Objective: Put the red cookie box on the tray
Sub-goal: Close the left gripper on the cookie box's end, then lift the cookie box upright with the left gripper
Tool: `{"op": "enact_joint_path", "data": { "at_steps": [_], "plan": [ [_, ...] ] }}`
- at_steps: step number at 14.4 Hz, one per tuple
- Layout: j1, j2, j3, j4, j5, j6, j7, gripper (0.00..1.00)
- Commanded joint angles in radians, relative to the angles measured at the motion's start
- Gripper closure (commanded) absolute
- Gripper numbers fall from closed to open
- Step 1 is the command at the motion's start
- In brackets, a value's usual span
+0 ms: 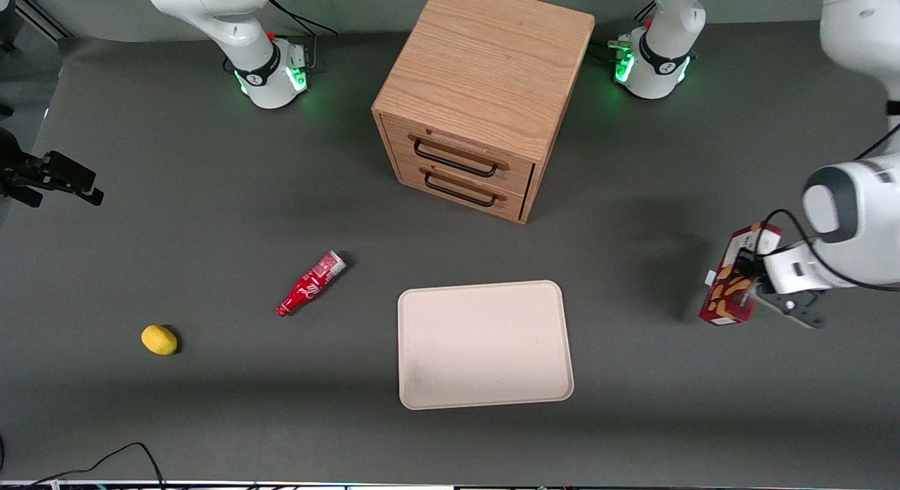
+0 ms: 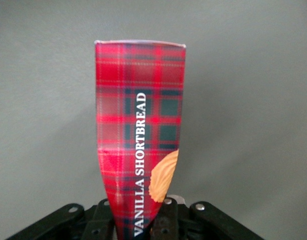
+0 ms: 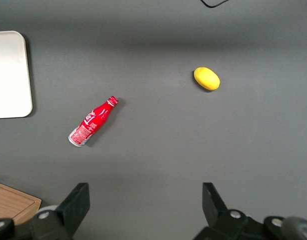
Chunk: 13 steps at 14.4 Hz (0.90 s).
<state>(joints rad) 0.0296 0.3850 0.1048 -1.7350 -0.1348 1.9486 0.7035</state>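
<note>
Already lifted clear of the surface (image 1: 211, 195): red cookie box (image 1: 735, 279) held aloft in the tool (image 1: 751, 282), well out toward the working arm's end. Tool clamped shut on the box near one end, as seen from the wrist, with the plaid panel and a printed cookie rising away from the fingers (image 2: 106, 217). Box (image 2: 141, 135) tilted a little in the front view, one short end lower and nearer the front camera, casting a shadow on the grey mat below. Exact clearance above the surface hard to judge from these angles, though probably well off it.

Tray (image 1: 485, 398) lying flat and bare in the middle, nearer the front camera than the wooden drawer cabinet (image 1: 485, 89). Well apart from the carried box, with open grey mat between. Nothing resting on the tray as yet.

Elsewhere, untouched: a small red bottle (image 1: 311, 284) lying on its side beside the tray toward the parked arm's end, and a yellow lemon-like fruit (image 1: 159, 339) farther out that way. Neither in the path from box to tray.

Judged as roughly halfway: grasp and lift done, carry and release left. Still needed, a sideways move across the mat until above the tray, a lowering with the long side laid down inside the rim, then an opening of the tool. Plenty of room on the tray for the narrow box, so little call for fine alignment.
</note>
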Motion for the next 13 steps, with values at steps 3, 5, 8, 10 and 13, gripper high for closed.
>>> {"op": "enact_joint_path", "data": {
  "at_steps": [3,5,8,10,13],
  "plan": [
    [-0.007,-0.074,0.001,0.285,-0.005,-0.424,-0.184,1.00],
    [-0.010,-0.074,-0.060,0.397,0.000,-0.543,-0.345,1.00],
    [-0.011,-0.074,-0.189,0.465,0.001,-0.565,-0.670,1.00],
    [-0.013,-0.064,-0.285,0.469,0.010,-0.548,-0.829,1.00],
    [-0.019,-0.032,-0.410,0.460,0.049,-0.424,-1.029,1.00]
  ]
}}
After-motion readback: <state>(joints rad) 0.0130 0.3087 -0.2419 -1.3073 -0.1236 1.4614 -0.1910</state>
